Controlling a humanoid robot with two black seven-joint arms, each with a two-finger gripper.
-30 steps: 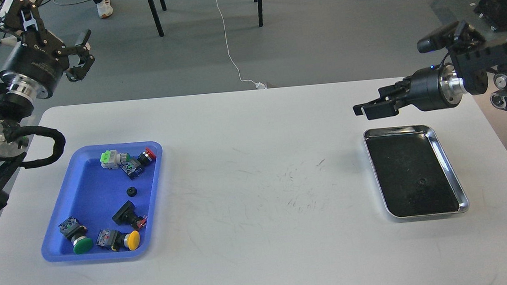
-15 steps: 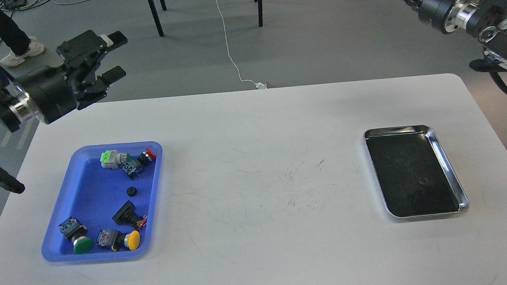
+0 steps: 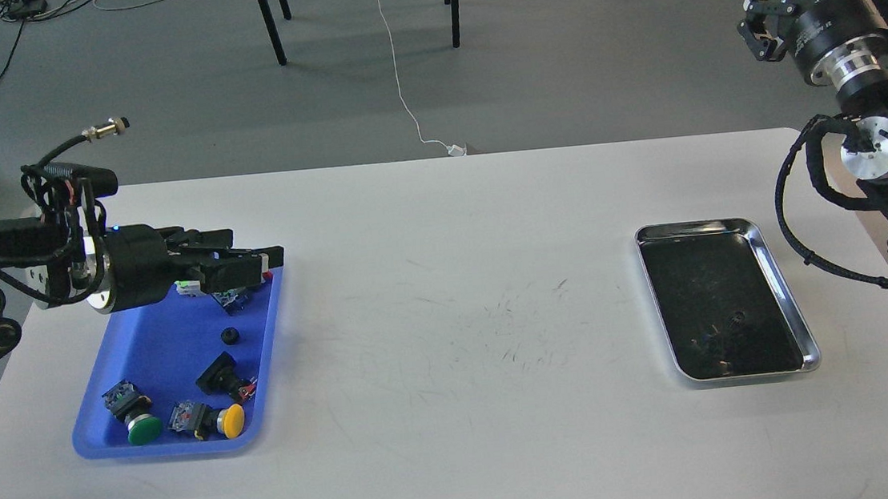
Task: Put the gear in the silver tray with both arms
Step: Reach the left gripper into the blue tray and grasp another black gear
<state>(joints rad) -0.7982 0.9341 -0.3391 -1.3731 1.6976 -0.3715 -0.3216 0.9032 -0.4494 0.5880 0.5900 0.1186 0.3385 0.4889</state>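
Observation:
The gear (image 3: 230, 334), small, black and round, lies in the middle of the blue tray (image 3: 149, 349). My left gripper (image 3: 255, 254) reaches in from the left and hovers over the tray's far right corner, beyond the gear and above it. Its fingers look parted and hold nothing. The silver tray (image 3: 781, 284) lies at the table's right, with a small dark spot (image 3: 737, 319) on its bottom. My right gripper (image 3: 759, 25) is raised off the table at the top right, far behind the silver tray. It is wide open and holds nothing.
The blue tray also holds several push-button switches: green (image 3: 143, 428), yellow (image 3: 232, 420), a black one (image 3: 222, 375), others (image 3: 233, 298) partly under my left gripper. White table (image 3: 458, 320). Chair legs (image 3: 269, 19) and a white cable (image 3: 401, 84) are on the floor behind.
My left arm has swung down from above the table's far left edge to hover over the blue tray. My right arm has turned at the top right, its gripper now pointing to the back, away from the table.

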